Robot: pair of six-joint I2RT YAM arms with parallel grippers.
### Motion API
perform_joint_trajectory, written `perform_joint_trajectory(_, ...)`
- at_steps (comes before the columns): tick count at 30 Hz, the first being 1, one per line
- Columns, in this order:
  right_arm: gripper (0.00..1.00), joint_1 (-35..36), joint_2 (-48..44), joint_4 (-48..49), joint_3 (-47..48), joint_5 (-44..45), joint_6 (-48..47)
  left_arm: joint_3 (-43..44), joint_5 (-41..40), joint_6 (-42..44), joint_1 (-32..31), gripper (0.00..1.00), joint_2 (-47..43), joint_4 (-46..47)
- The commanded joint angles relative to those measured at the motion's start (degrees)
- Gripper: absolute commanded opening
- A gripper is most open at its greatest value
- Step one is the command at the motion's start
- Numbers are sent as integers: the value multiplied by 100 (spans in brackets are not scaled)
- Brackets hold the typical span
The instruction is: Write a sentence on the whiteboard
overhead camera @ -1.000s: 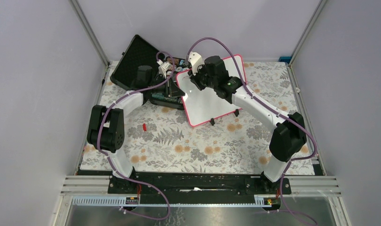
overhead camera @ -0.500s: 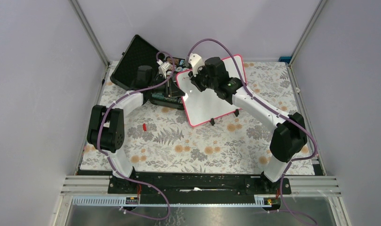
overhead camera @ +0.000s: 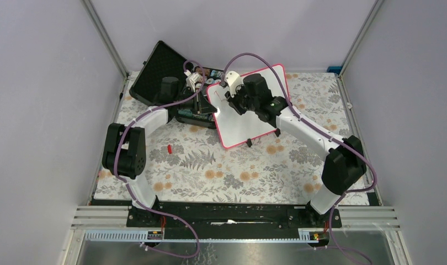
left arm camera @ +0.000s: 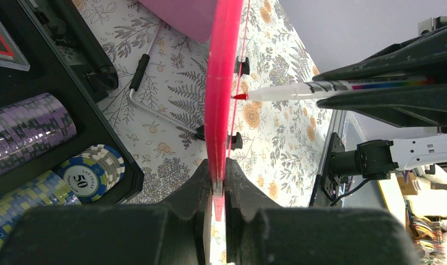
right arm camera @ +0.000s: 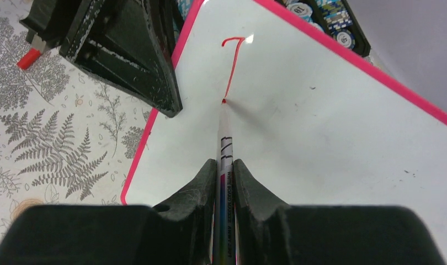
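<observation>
The whiteboard [overhead camera: 251, 116] with its pink rim stands tilted on its black feet. My left gripper [overhead camera: 211, 108] is shut on its left rim, which the left wrist view shows edge-on [left arm camera: 218, 83] between the jaws [left arm camera: 214, 167]. My right gripper [overhead camera: 231, 97] is shut on a white whiteboard marker [right arm camera: 225, 144]. The marker's red tip touches the board face [right arm camera: 331, 127] at the lower end of the sentence [right arm camera: 233, 63], which is one hooked red stroke. The marker also shows in the left wrist view [left arm camera: 320, 87], tip against the board.
An open black foam-lined case [overhead camera: 158, 69] with poker chips [left arm camera: 91, 171] lies behind and left of the board. A red marker cap [overhead camera: 169, 148] lies on the floral mat, left of centre. Metal frame posts and grey walls enclose the table.
My right gripper has drawn the marker a little down the board toward the near side, and the right arm has shifted slightly right. The left gripper still holds the rim in place.
</observation>
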Motion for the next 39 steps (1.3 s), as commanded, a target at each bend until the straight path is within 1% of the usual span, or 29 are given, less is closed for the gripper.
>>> perform_joint_trajectory(1, 0, -17, -335, 2, -142, -248, -8, 143, 104, 92, -23, 0, 9, 204)
perform_joint_trajectory(9, 0, 6, -325, -86, -202, -556, 79, 142, 110, 89, -23, 0, 16, 213)
perform_joint_trajectory(18, 0, -8, -492, -3, -12, -484, 220, 110, 117, 105, -18, 0, -17, 211)
perform_joint_trajectory(22, 0, -190, -575, -74, 173, -614, 401, 115, 121, 118, -14, 0, -35, 185)
perform_joint_trajectory(27, 0, -328, -581, -90, 148, -621, 406, 101, 115, 143, -17, 0, -37, 181)
perform_joint_trajectory(35, 0, -620, -451, -21, 186, -672, 512, 158, 10, 331, -22, 0, -55, -48)
perform_joint_trajectory(39, 0, -688, -398, -7, 275, -851, 607, 167, -6, 414, -22, 0, -46, -129)
